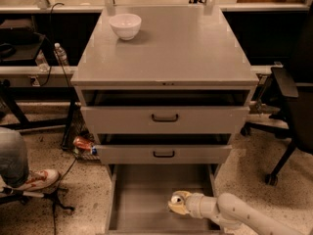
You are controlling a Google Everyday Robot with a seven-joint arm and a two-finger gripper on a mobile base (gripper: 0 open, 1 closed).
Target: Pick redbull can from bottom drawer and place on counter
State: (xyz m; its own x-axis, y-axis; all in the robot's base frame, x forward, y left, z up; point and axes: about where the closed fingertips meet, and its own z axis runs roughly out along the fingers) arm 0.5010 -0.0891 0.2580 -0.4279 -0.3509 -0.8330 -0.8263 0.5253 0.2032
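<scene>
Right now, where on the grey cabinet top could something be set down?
The counter is bare except the back left corner, taken by the white bowl: middle, right side and front edge are free. The hand is in the bottom drawer.

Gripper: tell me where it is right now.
In the camera view, the gripper is down in the bottom drawer, toward the picture's right, just below the lower drawer front.
</scene>
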